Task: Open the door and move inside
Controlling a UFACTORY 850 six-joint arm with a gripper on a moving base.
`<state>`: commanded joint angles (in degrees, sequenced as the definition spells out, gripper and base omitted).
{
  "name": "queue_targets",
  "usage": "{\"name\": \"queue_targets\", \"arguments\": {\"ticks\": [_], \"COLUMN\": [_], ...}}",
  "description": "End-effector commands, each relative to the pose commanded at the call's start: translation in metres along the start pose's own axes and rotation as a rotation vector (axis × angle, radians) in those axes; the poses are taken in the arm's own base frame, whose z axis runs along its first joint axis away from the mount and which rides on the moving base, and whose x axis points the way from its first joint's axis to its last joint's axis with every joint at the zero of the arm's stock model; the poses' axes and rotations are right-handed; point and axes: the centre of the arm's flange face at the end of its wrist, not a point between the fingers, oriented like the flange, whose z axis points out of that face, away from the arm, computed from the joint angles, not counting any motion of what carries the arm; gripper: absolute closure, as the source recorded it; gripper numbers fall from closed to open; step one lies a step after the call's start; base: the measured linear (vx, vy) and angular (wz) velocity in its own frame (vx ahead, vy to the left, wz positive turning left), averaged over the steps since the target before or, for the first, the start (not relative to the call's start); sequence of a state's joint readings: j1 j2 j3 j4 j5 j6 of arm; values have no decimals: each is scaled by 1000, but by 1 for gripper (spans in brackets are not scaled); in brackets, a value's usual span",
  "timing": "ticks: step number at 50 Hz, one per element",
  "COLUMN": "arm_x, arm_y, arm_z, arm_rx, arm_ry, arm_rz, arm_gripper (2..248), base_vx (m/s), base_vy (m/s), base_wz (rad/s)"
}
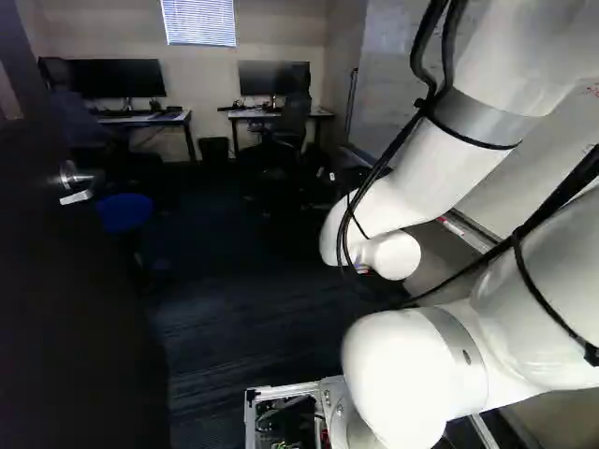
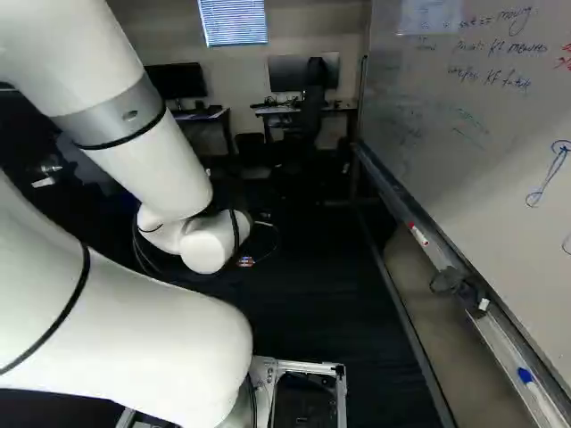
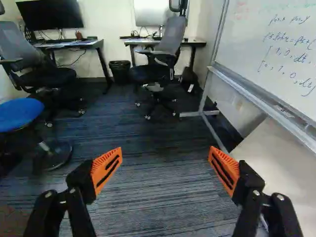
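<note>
The tool [image 3: 165, 151] is released, fingers wide; the door [image 1: 75, 299] stands to its left.

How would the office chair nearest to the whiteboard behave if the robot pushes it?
The chair would probably roll easily, because small wheels show under it. Its seat may also turn, since it seems to rest on one central post. A push high on the tall back might rock it, though the spread legs should help against tipping.

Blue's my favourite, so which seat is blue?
The round stool; the wheeled chair behind it and the other chair near the whiteboard are grey and black.
</note>
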<state>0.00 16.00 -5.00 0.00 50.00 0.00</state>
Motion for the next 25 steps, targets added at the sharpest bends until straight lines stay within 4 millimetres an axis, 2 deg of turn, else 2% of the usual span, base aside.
{"name": "queue_targets", "arguments": {"ticks": [8, 25], "arm_x": [0, 0], "arm_y": [0, 0], "arm_z": [0, 0], "arm_rx": [0, 0], "arm_ry": [0, 0], "arm_rz": [0, 0], "arm_gripper": [3, 3], "base_vx": [212, 227], "base_vy": [53, 56], "base_wz": [11, 141]}}
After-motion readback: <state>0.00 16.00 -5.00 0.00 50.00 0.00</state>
